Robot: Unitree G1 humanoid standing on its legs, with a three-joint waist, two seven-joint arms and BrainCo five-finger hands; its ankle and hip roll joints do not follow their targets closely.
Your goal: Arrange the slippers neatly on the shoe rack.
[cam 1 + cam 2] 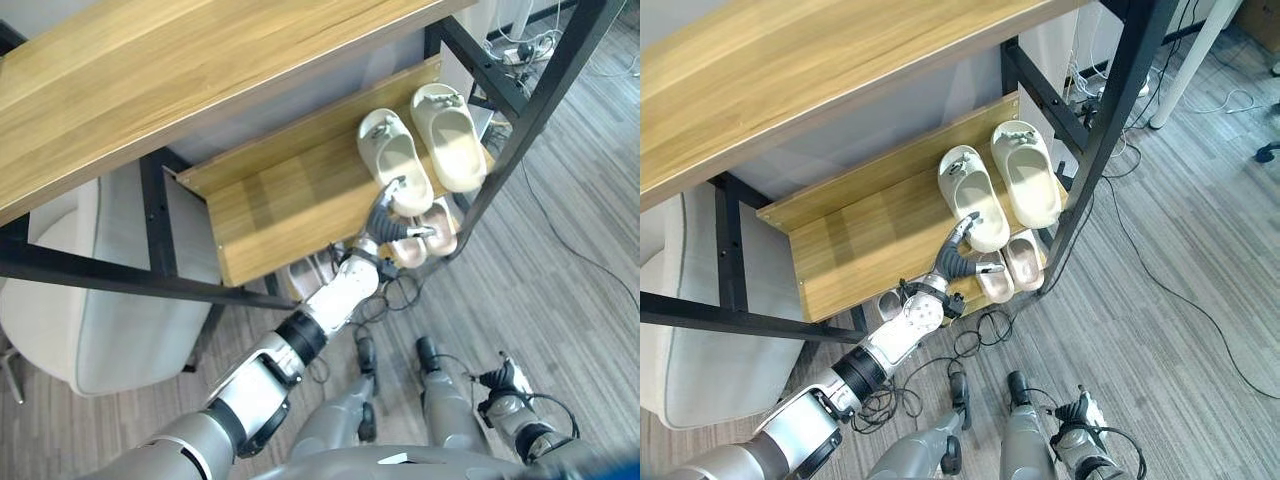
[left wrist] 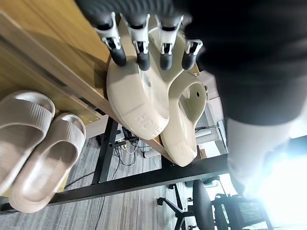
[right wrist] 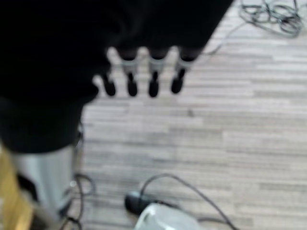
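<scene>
Two cream slippers lie side by side on the shoe rack's middle shelf (image 1: 280, 210), toes pointing to the back: the left slipper (image 1: 393, 160) and the right slipper (image 1: 447, 135). My left hand (image 1: 388, 218) reaches in from below with straight fingers (image 2: 139, 50) resting on the heel end of the left cream slipper (image 2: 136, 98); the hand is open. The right cream slipper (image 2: 184, 122) lies against it. A beige pair of slippers (image 1: 1008, 268) sits on the lower shelf under the hand. My right hand (image 1: 508, 392) hangs low at the right, fingers (image 3: 153, 81) straight above the floor.
The wooden top shelf (image 1: 200, 70) overhangs the rack. Black frame posts (image 1: 530, 120) stand close to the right of the slippers. A pale grey armchair (image 1: 90, 300) sits to the left. Cables and a power strip (image 1: 520, 50) lie on the striped floor behind the rack.
</scene>
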